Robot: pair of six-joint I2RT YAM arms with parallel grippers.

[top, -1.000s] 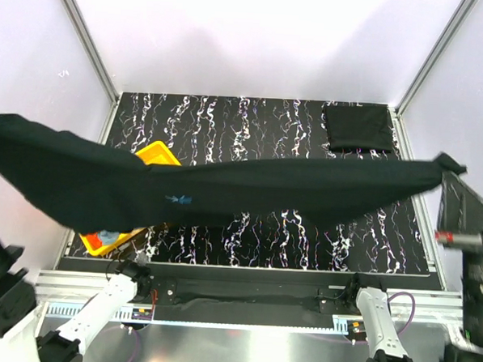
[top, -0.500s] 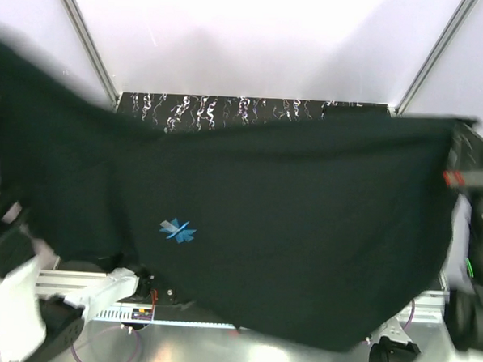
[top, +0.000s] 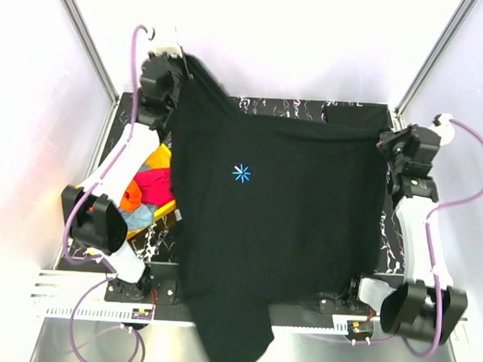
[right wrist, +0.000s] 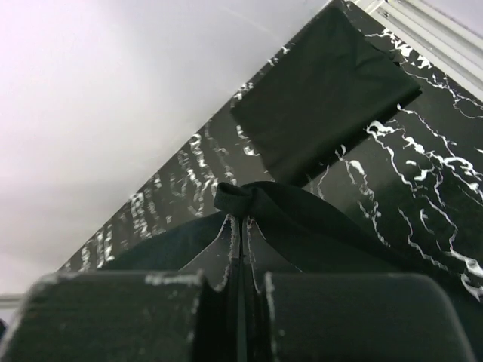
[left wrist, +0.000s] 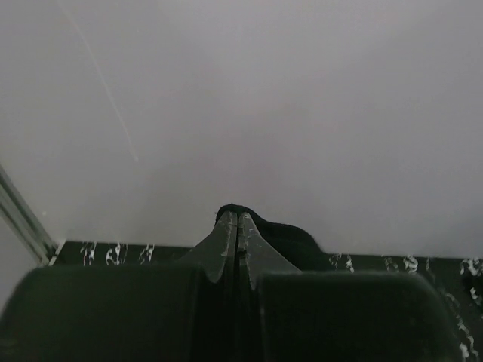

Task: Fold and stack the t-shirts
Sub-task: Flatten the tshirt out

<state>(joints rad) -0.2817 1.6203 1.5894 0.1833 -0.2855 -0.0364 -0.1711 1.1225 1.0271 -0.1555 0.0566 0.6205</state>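
A black t-shirt with a small light-blue starburst print is stretched out over the table, and its lower end hangs past the near edge. My left gripper is shut on its far left corner, and the left wrist view shows black cloth pinched at the fingertips. My right gripper is shut on the far right corner, with a bunched fold at its tips. A folded black t-shirt lies at the back right corner.
A yellow tray at the left holds orange, magenta and grey-blue t-shirts. The spread shirt hides part of it. Metal frame posts rise at the table's back corners, in front of white walls.
Both arms have swung from high near the camera to the far side of the table. The black shirt went from a taut band to a sheet spread over the table.
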